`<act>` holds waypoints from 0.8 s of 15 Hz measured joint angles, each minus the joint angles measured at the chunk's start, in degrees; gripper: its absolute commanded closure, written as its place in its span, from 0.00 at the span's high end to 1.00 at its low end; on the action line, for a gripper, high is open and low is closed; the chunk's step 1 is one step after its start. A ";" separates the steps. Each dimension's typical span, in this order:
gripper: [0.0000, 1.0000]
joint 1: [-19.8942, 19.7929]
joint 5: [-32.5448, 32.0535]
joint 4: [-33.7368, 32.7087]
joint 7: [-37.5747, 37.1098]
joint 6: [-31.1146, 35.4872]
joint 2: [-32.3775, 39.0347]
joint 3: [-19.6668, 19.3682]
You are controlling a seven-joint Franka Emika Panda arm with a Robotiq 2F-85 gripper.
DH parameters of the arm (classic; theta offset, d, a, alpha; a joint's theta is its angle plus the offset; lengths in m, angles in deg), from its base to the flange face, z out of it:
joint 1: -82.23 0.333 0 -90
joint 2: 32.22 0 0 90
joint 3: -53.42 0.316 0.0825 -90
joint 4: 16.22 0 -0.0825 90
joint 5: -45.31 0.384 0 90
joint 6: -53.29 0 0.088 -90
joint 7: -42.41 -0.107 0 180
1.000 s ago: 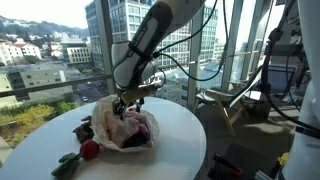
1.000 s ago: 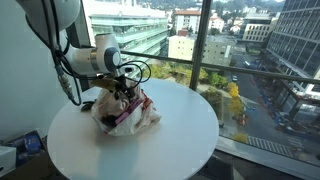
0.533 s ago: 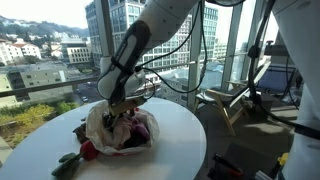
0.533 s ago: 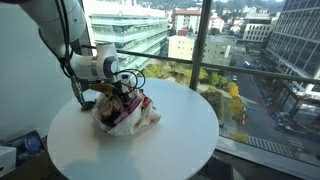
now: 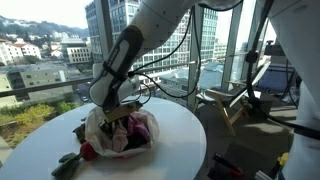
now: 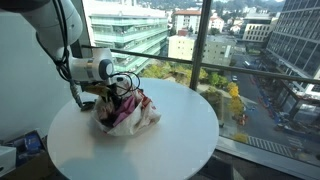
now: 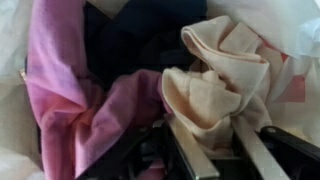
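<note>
We see the gripper (image 7: 207, 135) w/ jaws narrowed, pinching a fold of the crumpled cream cloth (image 7: 215, 75), at 3 o'clock in wrist view, pink fabric (image 7: 60, 90) at 9, inside the white bag (image 5: 98, 125) toward 12 o'clock on the round white table (image 5: 180, 140).

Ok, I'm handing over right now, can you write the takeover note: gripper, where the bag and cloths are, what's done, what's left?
Gripper: down inside the white bag, jaws closing on a fold of the cream cloth.
Things: bag on the round table; pink cloth and dark cloth beside the cream one inside.
Done: jaws around the cloth.
Left: nothing lifted yet; grip firmness unclear.
</note>
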 measured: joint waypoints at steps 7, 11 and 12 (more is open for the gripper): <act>0.07 -0.19 2.53 2.24 1.18 -2.24 -4.59 0.13; 0.07 -0.48 2.31 6.53 1.18 -7.01 -14.10 -0.94; 0.07 -0.81 2.26 7.49 1.23 -9.34 -17.24 -1.10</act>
